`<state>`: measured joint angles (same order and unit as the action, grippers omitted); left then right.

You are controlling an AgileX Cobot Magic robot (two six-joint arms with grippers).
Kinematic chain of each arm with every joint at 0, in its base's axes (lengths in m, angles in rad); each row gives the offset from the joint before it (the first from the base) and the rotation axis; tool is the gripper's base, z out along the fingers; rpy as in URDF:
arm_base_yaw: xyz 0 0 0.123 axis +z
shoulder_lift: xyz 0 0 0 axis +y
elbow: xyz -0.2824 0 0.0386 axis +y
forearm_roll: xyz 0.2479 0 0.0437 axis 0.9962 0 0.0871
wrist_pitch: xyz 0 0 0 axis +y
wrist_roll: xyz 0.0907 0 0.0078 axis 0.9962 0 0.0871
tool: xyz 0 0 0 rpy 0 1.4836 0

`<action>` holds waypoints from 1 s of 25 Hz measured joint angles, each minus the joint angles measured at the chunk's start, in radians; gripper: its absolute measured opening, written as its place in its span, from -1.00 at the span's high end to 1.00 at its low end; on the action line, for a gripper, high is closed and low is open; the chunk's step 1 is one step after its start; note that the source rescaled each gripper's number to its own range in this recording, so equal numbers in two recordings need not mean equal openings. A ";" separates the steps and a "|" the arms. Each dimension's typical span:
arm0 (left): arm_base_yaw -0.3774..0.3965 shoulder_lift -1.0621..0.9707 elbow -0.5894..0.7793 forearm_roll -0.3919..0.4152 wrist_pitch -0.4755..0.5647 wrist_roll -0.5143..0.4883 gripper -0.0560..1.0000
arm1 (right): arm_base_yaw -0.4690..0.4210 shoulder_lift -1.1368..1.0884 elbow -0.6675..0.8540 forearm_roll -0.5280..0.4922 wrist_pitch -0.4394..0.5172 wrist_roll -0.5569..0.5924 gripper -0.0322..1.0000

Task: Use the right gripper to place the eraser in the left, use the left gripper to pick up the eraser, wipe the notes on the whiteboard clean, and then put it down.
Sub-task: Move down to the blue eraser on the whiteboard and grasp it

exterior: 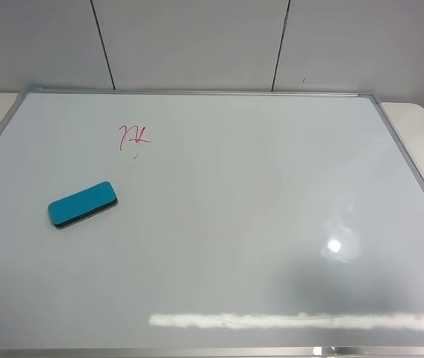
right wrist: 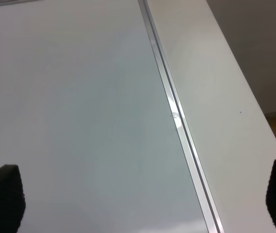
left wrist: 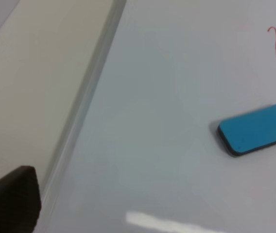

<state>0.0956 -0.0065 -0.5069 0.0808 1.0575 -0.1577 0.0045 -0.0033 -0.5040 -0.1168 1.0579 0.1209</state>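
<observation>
Looking down from the high camera, you are seeing the eraser (exterior: 83, 204) lying flat on the left half of the whiteboard (exterior: 272, 186), teal side up and free of both grippers. The notes (exterior: 133, 136) are sitting a little farther back and slightly right, apart from it. Your left gripper (left wrist: 150, 201) is hovering over the board's left frame edge with its fingers (left wrist: 11, 201) spread wide, the eraser lying farther in on the board. Your right gripper (right wrist: 142, 199) is hanging over the right frame edge, fingers (right wrist: 2, 201) likewise spread and gripping nothing, with the pale table (right wrist: 215, 87) showing beyond.
</observation>
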 joint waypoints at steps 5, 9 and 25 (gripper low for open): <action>0.000 0.000 0.000 0.000 0.000 0.000 -1.00 | 0.000 0.000 0.000 0.000 0.000 0.000 -1.00; 0.000 0.000 0.000 0.000 0.000 0.000 -1.00 | 0.000 0.000 0.000 0.000 0.000 0.000 -1.00; 0.000 0.000 0.000 0.000 0.000 0.000 -1.00 | 0.000 0.000 0.000 0.000 0.000 0.000 -1.00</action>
<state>0.0956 -0.0065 -0.5069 0.0808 1.0575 -0.1577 0.0045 -0.0033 -0.5040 -0.1168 1.0579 0.1205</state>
